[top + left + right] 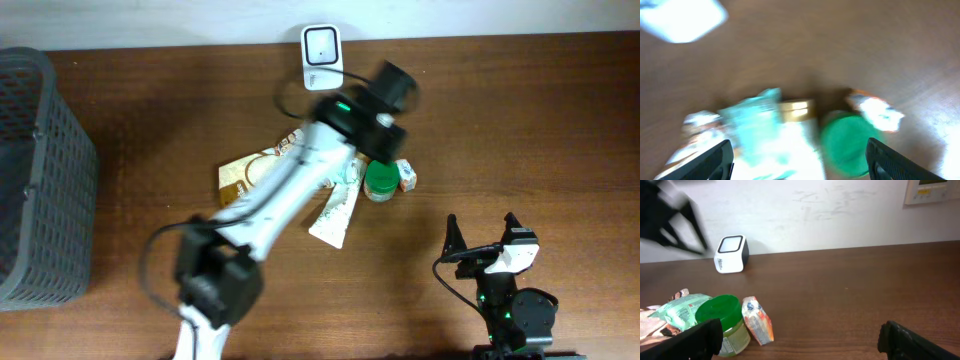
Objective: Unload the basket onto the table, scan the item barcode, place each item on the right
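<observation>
Items for scanning lie in a loose heap at the middle of the worktop.

Overhead: the heap comprises a green-lidded jar, a small carton touching its right side, a long white pouch and a tan packet partly under the left arm. The scanner stands at the far edge, well apart from the heap. The left gripper hangs between heap and scanner. The right gripper sits near the front edge, jaws apart and empty. A mesh basket occupies the far left.

Left wrist: the view is badly blurred. Jaws stand wide apart with nothing between them, and the heap is directly below. A teal pouch appears to top the packets; its print cannot be read.

Right wrist: the green-lidded jar shows a smooth plastic lid over a pale translucent body, round and rigid. It is judged light and somewhat slippery, best taken across its sides. The small carton is stiff card leaning on the jar, graspable across its narrow faces. The teal pouch is soft crinkled film, liable to fold, and is best taken by an edge seam. No barcode is visible on any item.
</observation>
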{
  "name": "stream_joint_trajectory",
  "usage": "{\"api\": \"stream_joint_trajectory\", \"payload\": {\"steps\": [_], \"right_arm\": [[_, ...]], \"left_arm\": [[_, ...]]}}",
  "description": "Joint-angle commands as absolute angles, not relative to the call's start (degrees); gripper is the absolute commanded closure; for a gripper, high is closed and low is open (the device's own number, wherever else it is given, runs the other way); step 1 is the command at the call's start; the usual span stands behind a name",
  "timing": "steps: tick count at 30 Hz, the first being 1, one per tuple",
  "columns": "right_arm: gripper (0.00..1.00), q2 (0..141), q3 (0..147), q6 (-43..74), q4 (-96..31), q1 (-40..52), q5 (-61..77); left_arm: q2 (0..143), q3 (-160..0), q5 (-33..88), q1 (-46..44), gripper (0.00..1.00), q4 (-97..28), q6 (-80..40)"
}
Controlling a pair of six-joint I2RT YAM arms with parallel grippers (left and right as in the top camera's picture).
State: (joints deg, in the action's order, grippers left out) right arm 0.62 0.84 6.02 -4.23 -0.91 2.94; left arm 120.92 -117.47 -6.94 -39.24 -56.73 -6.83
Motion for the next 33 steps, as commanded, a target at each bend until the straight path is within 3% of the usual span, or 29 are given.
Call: {"api": "stream_joint_trajectory", "payload": {"steps": [1, 4, 5, 11, 15, 29, 33], "right_arm": [[0.02, 0.19, 0.32, 6.46, -4.12, -0.43, 3.20], [0.02, 0.19, 0.32, 6.46, -4.12, -0.43, 3.20], [0.02, 0.19, 0.32, 6.46, -4.12, -0.43, 3.20], [0.02, 0.21, 0.32, 6.42, -4.12, -0.43, 2.96], [0.02, 0.19, 0.32, 6.02, -4.45, -0.43, -2.15], [0.02, 0.27, 0.32, 6.33, -4.56, -0.38, -1.69], [0.02, 0.40, 0.32, 8.27, -3.38, -0.38, 6.63]], "left_arm": [[112.62, -119.48, -7.29, -31.24, 0.18, -62.02, -6.52], [111.35, -119.48, -6.79, -25.71, 0.18, -66.92, -6.52], [111.18, -119.48, -5.85, -23.00, 0.12, -68.64, -6.52], [111.20, -119.46, 4.25, -9.93, 0.01, -72.60, -5.02], [111.20, -119.46, 10.28, -2.72, 0.01, -73.54, -2.72], [111.31, -119.15, 9.02, 1.67, 0.01, -74.63, -2.74], [111.31, -119.15, 9.02, 1.67, 0.01, -74.63, -2.74]]}}
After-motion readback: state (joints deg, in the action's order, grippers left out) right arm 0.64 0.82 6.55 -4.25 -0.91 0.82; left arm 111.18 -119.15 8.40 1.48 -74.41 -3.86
